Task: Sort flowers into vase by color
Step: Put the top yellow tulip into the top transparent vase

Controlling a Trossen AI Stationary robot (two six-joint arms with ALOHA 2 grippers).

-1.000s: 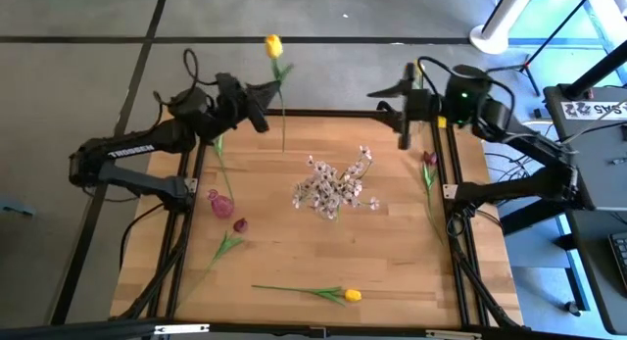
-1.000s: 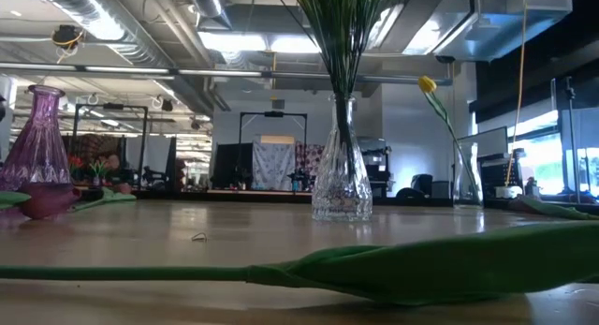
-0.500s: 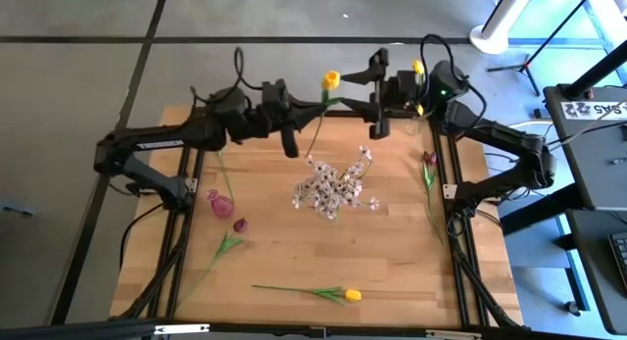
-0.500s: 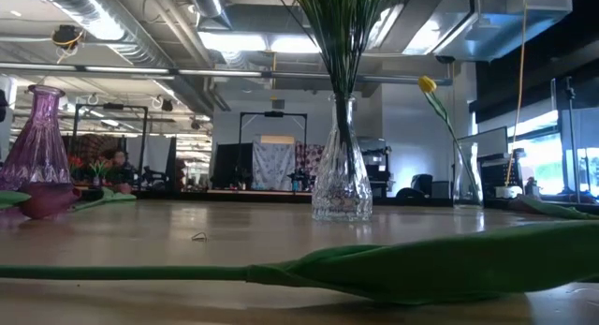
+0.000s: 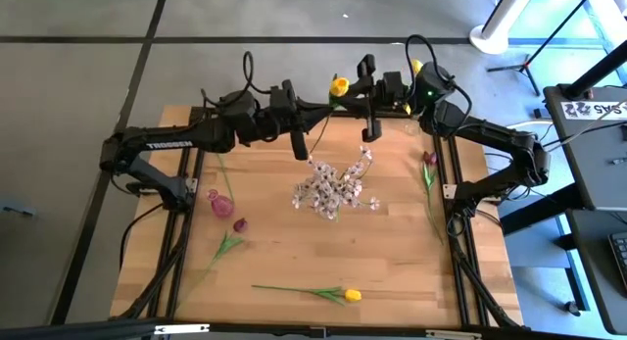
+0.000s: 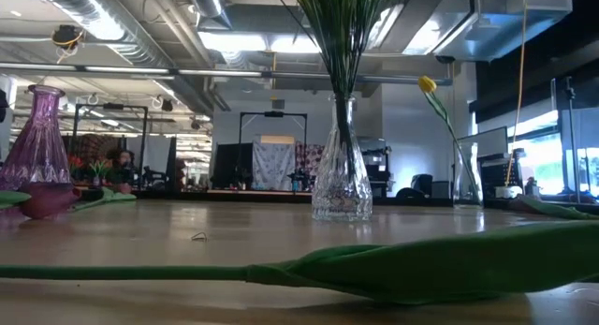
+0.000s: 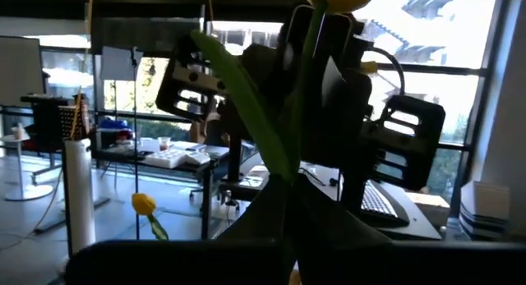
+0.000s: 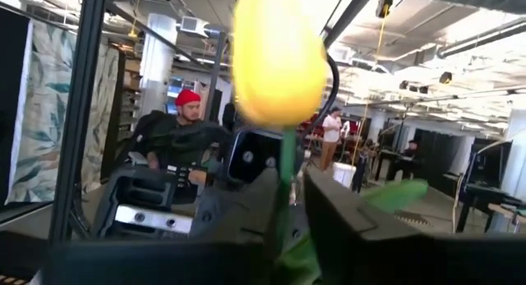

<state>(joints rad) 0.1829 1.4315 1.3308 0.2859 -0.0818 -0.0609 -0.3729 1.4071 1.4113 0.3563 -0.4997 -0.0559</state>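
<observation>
A yellow tulip hangs in the air over the table's far edge, held by my left gripper. My left gripper is shut on its stem lower down. My right gripper comes from the right and is closing on the stem just under the flower head. A clear vase with pale blossom sprays stands mid-table. A purple vase stands at the left. A second clear vase at the far right holds another yellow tulip. My left gripper pinches the tulip's green stem between its two fingers, below the long leaf. The flower rises slanting beyond the fingers, clear of the table. My right gripper has the stem between its two fingers, right under the yellow head. The fingers lie across the stem, coming level from the table's right.
A yellow tulip lies near the front edge. Dark red tulips lie at the right and at the left. A person in a red cap sits in the room behind.
My left gripper has carried the yellow tulip toward the table's right along the far edge, and the flower has tipped over toward the right arm. My right gripper has swung toward the table's left, come up to the flower head and begun to close on the stem.
</observation>
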